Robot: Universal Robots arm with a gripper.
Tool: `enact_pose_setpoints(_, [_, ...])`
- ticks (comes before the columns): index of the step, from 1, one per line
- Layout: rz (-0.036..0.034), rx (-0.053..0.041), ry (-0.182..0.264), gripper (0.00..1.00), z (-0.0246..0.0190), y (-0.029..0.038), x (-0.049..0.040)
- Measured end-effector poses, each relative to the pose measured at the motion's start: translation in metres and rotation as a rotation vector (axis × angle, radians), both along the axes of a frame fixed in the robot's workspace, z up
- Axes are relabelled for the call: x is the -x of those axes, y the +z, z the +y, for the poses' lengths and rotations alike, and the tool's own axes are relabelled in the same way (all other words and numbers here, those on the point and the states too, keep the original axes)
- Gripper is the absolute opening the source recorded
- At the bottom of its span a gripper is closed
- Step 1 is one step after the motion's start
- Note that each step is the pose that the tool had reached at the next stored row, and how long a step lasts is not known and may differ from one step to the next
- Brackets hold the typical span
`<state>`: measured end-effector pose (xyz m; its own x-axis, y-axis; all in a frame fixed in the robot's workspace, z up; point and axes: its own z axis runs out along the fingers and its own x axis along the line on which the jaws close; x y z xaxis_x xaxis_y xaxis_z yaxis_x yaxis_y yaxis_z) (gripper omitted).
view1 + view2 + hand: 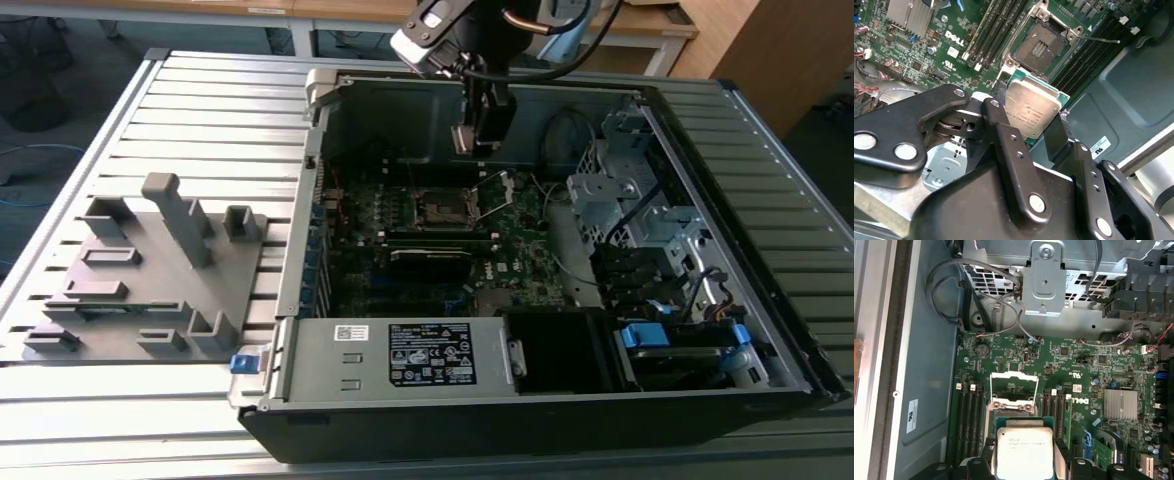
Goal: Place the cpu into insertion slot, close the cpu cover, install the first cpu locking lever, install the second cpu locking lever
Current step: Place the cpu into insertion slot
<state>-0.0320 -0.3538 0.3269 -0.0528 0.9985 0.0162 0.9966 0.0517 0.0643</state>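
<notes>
I am on the first step, the placing of the cpu (1031,112); my gripper (1029,127) is closed on it, one black finger pressed against each of two opposite edges, its dull metal top facing both wrist cameras. In the exterior view the gripper (478,130) hangs over the open computer case (747,300), clear above the green motherboard (400,275); the chip touches nothing but my fingers (985,460).

The insertion slot (1041,47) lies bare on the board, its dark centre and silver rim uncovered; from the second wrist view I judge the cpu to be near it but not yet squarely over it. The cpu cover (1013,375) appears to be swung back on the far side of the socket, and a thin wire lever (1099,39) sticks out to one side, so neither seems to bar the way down; cover and levers are not yet closed.

Seating the chip calls, I think, for squaring its edges with the rim, keeping it level, and a gentle descent; a tilt or a sideways scrape could harm the contacts.
</notes>
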Motion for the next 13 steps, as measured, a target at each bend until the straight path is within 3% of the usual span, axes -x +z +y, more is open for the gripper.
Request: enact_pose_setpoints(13, [0.0, 0.0, 0.0, 0.54, 0.0, -0.0046, 0.0])
